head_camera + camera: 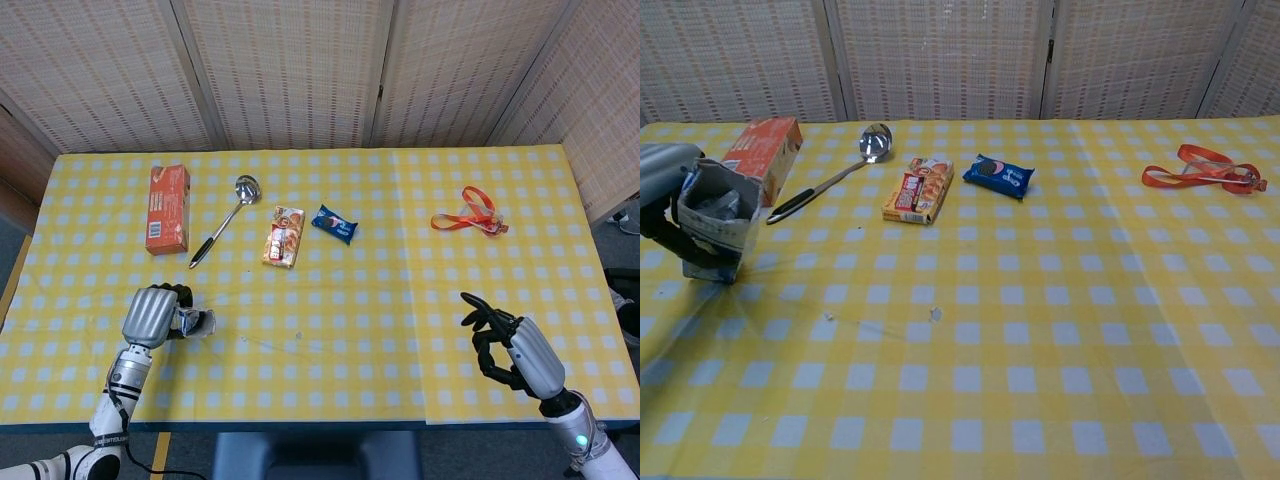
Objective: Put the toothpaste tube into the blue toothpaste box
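On the table [400,330]: an orange box [167,208] far left, a ladle [222,220], perhaps biscuits [284,237], a blue packet [334,224], an orange lanyard [469,213] far right.

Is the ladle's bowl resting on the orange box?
No, the ladle lies on the tablecloth apart from the orange box, with checked cloth showing between them.

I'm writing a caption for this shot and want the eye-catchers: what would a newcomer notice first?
First the left hand at the near left of the yellow checked table, gripping the blue toothpaste box with its torn open end facing the chest camera. Then the right hand, empty at the near right with fingers apart, and the orange lanyard beyond it.
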